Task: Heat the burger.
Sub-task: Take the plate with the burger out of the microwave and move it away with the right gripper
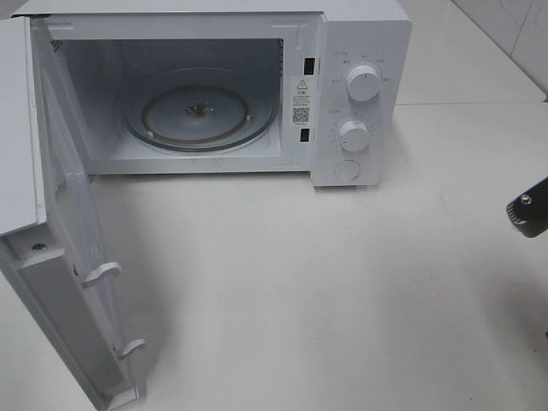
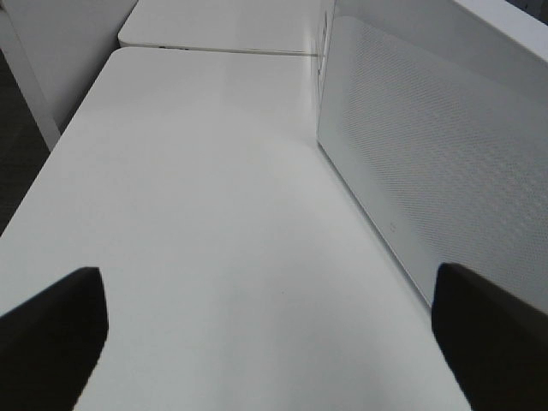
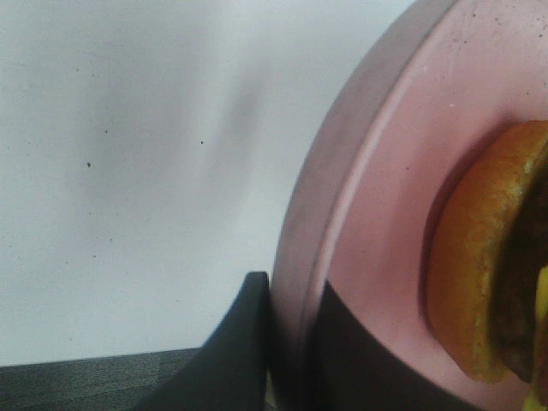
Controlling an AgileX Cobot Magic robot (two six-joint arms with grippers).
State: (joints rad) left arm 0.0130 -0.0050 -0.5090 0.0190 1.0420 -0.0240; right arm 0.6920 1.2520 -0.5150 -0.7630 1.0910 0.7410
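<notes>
The burger (image 3: 479,282) shows only in the right wrist view, as a golden-brown bun edge with a dark patty, lying on a round pink plate (image 3: 385,171). My right gripper (image 3: 295,351) is shut on the plate's rim, one dark finger outside it and one on the inside. In the exterior high view only a dark piece of the right arm (image 1: 529,210) shows at the far right edge; burger and plate are out of that view. My left gripper (image 2: 274,342) is open over bare table, holding nothing.
A white microwave (image 1: 360,51) stands at the back with its cavity open and a glass turntable (image 1: 201,116) inside. Its door (image 1: 60,282) swings out to the left front, and its outer face (image 2: 428,154) is beside the left gripper. The white table (image 1: 325,291) lies in front.
</notes>
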